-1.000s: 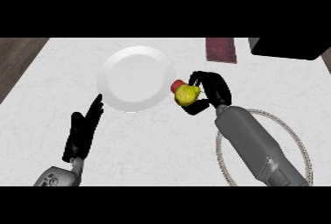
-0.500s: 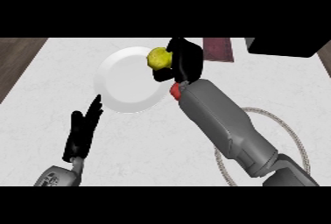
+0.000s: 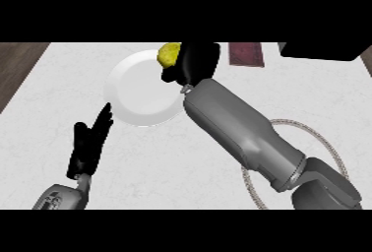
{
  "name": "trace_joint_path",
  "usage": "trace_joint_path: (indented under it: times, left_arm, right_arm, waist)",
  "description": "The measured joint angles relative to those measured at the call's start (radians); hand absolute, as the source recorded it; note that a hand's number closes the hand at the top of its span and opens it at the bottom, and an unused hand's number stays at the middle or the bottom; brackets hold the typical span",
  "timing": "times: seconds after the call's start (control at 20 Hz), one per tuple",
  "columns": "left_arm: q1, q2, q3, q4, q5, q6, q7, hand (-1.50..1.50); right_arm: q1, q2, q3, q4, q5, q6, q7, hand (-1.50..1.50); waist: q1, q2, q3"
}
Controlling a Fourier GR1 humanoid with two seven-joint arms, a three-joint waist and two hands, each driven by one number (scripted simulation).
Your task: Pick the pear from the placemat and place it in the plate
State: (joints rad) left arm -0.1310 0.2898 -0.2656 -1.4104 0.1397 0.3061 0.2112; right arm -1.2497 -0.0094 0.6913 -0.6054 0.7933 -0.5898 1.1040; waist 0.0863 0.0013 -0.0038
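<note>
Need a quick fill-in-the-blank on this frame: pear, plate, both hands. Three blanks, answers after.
1. The right hand is curled round the yellow ____.
2. The pear is at the upper right rim of the white ____.
3. The left hand, fingers straight, holds ____.

Missing words: pear; plate; nothing.

1. We see a pale, marbled bench [image 3: 181,172] filling most of the view.
2. On it we find a white plate [image 3: 138,93] toward the far left.
3. We note a dark red mat [image 3: 246,54] at the far edge.
4. We see a round rope-edged placemat [image 3: 320,142] at the right, partly hidden.
</note>
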Motion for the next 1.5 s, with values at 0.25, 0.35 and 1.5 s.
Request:
trace_joint_path:
  times: [0.25,0.35,1.5]
  left_arm:
    - [0.007,-0.008,0.005,-0.006,-0.007,0.005,-0.005,0.0]
    - [0.011,-0.013,0.009,-0.002,-0.01,0.009,-0.015,0.0]
    - [0.04,-0.023,0.05,-0.001,-0.029,0.002,-0.021,0.0]
  right_arm:
    - [0.021,0.0,0.038,0.018,-0.022,0.006,0.029,1.5]
    - [0.033,0.001,0.033,0.038,-0.045,0.005,0.022,1.5]
    - [0.235,0.007,-0.079,-0.096,-0.464,-0.153,-0.398,-1.5]
  waist:
    - [-0.011,0.006,0.002]
    - [-0.016,0.008,0.002]
    - [-0.054,0.006,0.005]
